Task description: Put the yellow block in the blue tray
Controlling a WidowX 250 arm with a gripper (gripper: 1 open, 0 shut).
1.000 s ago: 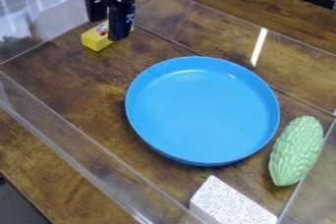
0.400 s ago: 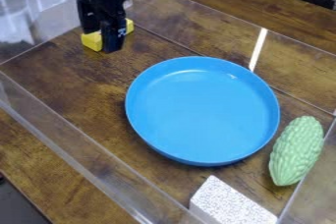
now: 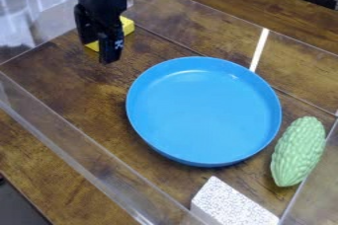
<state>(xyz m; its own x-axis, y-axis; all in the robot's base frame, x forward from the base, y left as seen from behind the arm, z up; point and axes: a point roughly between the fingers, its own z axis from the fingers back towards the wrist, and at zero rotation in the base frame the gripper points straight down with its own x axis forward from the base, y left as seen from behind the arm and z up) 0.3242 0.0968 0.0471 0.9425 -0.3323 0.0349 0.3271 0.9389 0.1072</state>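
The gripper [image 3: 101,43] points straight down with its jaws spread wide over the yellow block [image 3: 123,25], mostly hiding it. Whether the fingers touch it is unclear; the blue tray [image 3: 161,145] lies apart

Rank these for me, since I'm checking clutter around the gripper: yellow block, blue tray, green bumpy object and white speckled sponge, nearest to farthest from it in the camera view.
1. yellow block: right at the gripper, mostly hidden behind it, upper left.
2. blue tray: centre, to the gripper's lower right.
3 and 4. green bumpy object, right edge, and white speckled sponge, bottom edge: too close to call.
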